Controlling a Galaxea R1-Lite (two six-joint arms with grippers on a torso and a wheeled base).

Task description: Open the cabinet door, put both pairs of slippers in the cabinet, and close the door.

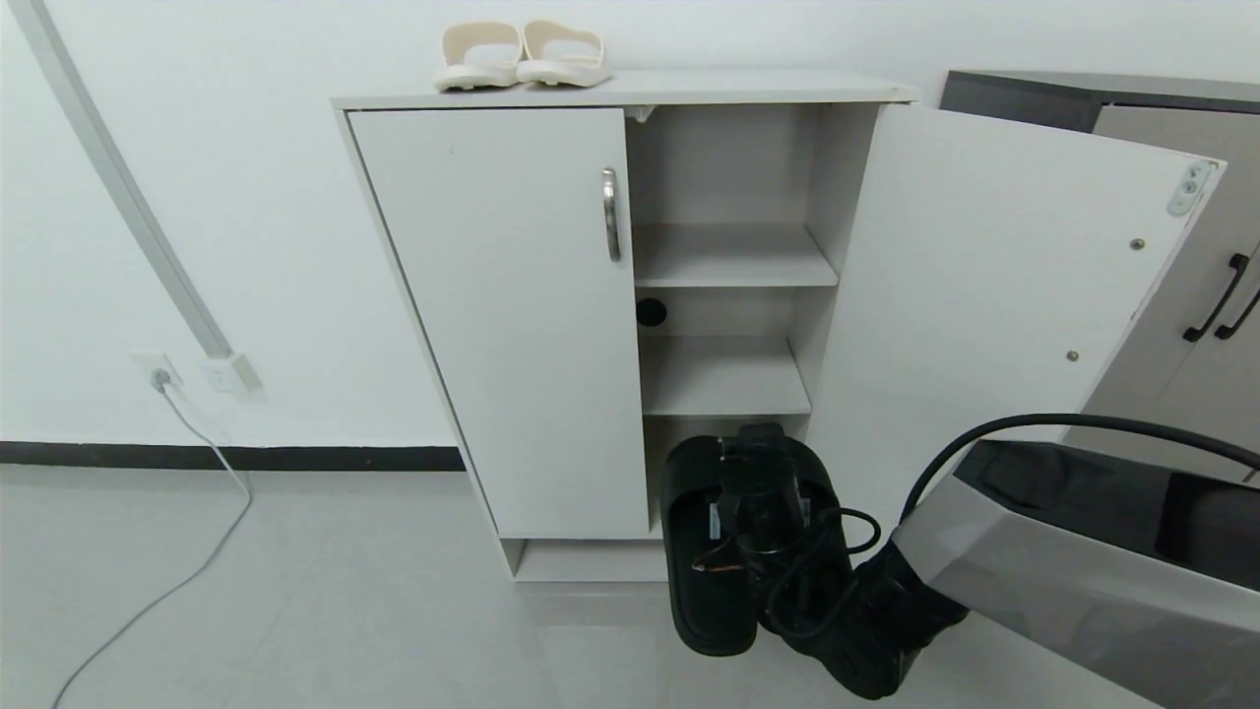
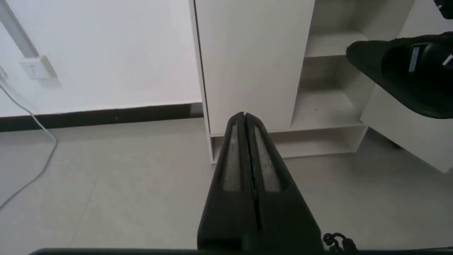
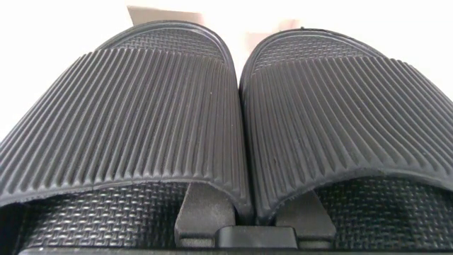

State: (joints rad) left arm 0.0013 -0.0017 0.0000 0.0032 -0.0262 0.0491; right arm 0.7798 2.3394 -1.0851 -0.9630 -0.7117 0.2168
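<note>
A white cabinet point(image 1: 492, 325) stands against the wall, its left door shut and its right door point(image 1: 984, 295) swung wide open. A cream pair of slippers point(image 1: 522, 56) rests on the cabinet top. My right gripper point(image 1: 753, 492) is shut on the black pair of slippers point(image 1: 704, 561), holding both side by side just in front of the bottom compartment, toes toward the cabinet. In the right wrist view the ribbed black slippers point(image 3: 226, 120) lie over the right gripper point(image 3: 251, 216). My left gripper point(image 2: 244, 124) is shut, holding nothing, over the floor in front of the cabinet; the black slippers point(image 2: 410, 64) show beyond it.
Two bare shelves point(image 1: 728, 256) sit inside the open half. A grey cabinet point(image 1: 1201, 295) stands right behind the open door. A wall socket point(image 1: 157, 374) and its cable point(image 1: 197, 492) trail across the floor at the left.
</note>
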